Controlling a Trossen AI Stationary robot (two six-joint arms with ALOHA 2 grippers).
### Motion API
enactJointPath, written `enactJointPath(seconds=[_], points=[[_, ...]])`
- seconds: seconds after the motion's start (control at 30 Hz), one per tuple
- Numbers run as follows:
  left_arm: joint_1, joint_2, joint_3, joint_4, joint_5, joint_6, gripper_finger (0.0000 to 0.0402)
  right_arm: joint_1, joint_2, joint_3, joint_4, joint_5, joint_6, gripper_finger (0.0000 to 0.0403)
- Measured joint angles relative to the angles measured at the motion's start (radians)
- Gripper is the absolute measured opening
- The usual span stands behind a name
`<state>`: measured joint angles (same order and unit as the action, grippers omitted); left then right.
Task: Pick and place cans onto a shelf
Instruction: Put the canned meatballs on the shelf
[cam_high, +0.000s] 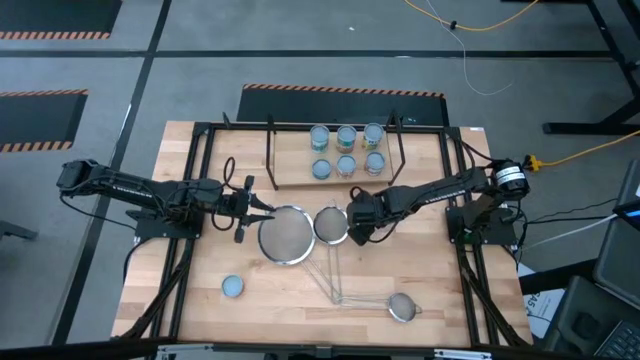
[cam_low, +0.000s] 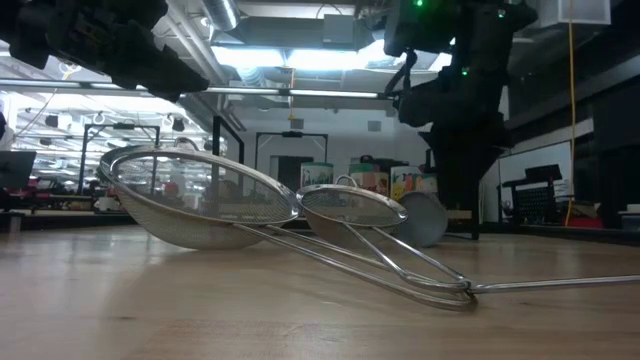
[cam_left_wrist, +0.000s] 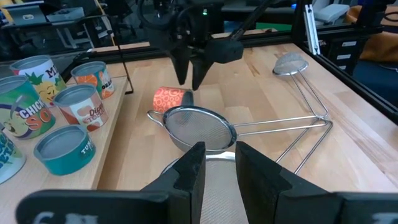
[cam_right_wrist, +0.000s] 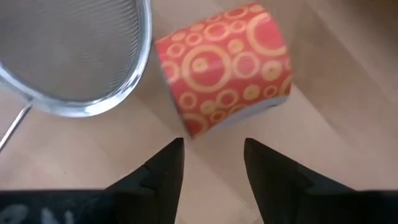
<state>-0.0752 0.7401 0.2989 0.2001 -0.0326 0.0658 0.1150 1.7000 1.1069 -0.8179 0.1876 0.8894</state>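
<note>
Right gripper (cam_right_wrist: 211, 158), fingers spread and empty, hovers over the toppled orange-red can (cam_right_wrist: 224, 65) at frame centre beside the medium strainer (cam_right_wrist: 68, 50); rigid, smooth, roll-prone: grip its curved sides

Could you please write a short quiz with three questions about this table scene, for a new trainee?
1. True or false: the red can with yellow rings stands upright on the shelf.
2. How many strainers lie on the table?
   A. one  B. two  C. three
3. Fill in: the lone can near the table's front edge has a pale ____ top.

Key
1. False. It lies on its side on the table, beside the middle strainer, just beyond the open right gripper.
2. C. The large strainer sits before the left gripper, with the middle one next to it and the small strainer nearer the front.
3. Blue.
</note>
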Motion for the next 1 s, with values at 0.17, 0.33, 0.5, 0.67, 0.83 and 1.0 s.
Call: enactJointPath(seconds=[0.17, 0.33, 0.5, 0.67, 0.83, 1.0], points=[[0.0, 0.0, 0.0, 0.0, 0.0, 0.0, 0.0082, 0.0, 0.0, 0.0, 0.008, 0.022, 0.0, 0.0172], [0.0, 0.0, 0.0, 0.0, 0.0, -0.001, 0.0082, 0.0, 0.002, 0.0, 0.036, 0.022, 0.001, 0.0172], [0.0, 0.0, 0.0, 0.0, 0.0, -0.001, 0.0082, 0.0, 0.002, 0.0, 0.041, 0.023, 0.026, 0.0172], [0.0, 0.0, 0.0, 0.001, 0.0, -0.004, 0.0082, 0.001, 0.026, 0.0, 0.045, 0.039, 0.027, 0.0172], [0.0, 0.0, 0.0, 0.001, 0.0, -0.004, 0.0082, 0.0, 0.068, 0.0, 0.049, 0.039, 0.027, 0.0172], [0.0, 0.0, 0.0, 0.001, 0.0, -0.004, 0.0082, 0.0, 0.093, 0.0, 0.053, 0.066, 0.027, 0.0172]])
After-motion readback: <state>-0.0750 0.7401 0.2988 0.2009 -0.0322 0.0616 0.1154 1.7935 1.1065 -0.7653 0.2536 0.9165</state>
